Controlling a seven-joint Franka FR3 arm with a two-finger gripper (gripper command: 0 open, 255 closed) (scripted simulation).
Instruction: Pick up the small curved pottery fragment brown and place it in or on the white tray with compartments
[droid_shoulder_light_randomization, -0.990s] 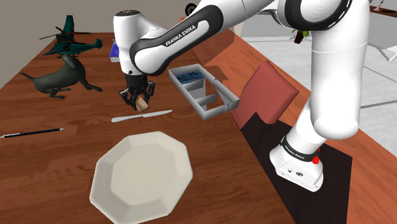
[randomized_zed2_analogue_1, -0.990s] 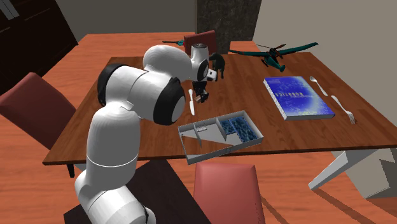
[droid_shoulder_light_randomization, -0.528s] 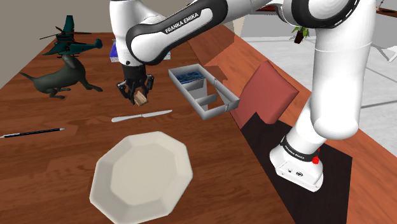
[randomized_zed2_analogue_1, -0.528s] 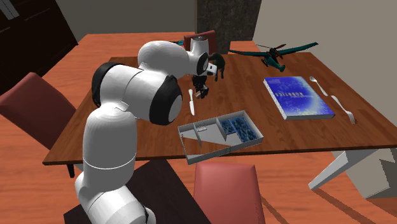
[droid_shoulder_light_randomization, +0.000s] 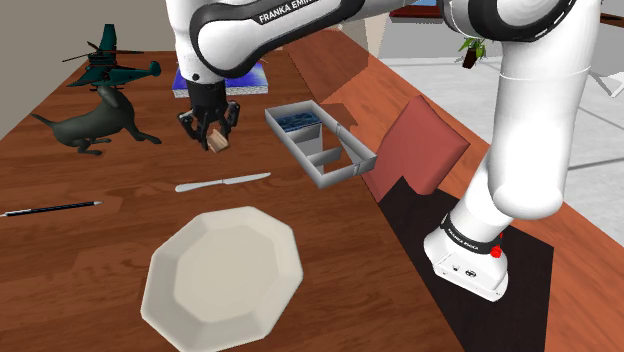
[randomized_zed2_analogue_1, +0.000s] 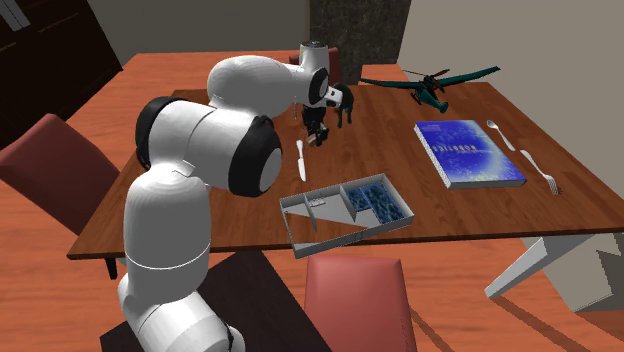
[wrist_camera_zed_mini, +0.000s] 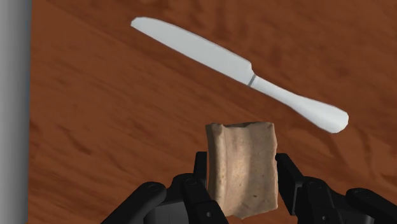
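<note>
Holding: gripper (droid_shoulder_light_randomization: 210, 134) (wrist_camera_zed_mini: 242, 163) is clamped on the fragment (droid_shoulder_light_randomization: 217, 143) (wrist_camera_zed_mini: 242, 168), with one black finger against each side edge. The piece is tan-brown and gently curved. It stands upright and sticks out past the fingertips.
Fragment vs tray: in the air above the table (droid_shoulder_light_randomization: 120, 240), apart from the tray (droid_shoulder_light_randomization: 295, 150) (randomized_zed2_analogue_1: 352, 237). It is off the tray's long side, toward the shoulder view's left, and over no compartment.
Tray: grey-white, oblong, walled and divided. The end compartment farthest from the camera in the shoulder view has a blue patterned fill. The tray sits near the table edge, by a red chair (droid_shoulder_light_randomization: 420, 145).
Knife (droid_shoulder_light_randomization: 222, 183) (wrist_camera_zed_mini: 242, 70): pale, flat on the wood, on the same side of the tray as the gripper. In the wrist view it lies beyond the fragment, not touching it.
Plate (droid_shoulder_light_randomization: 222, 275): white, many-sided, well apart from the tray and past the knife.
Seal figure (droid_shoulder_light_randomization: 95, 122): dark, far from the tray, beyond the gripper.
Book (randomized_zed2_analogue_1: 468, 152): blue, flat, off the tray's blue end.
</note>
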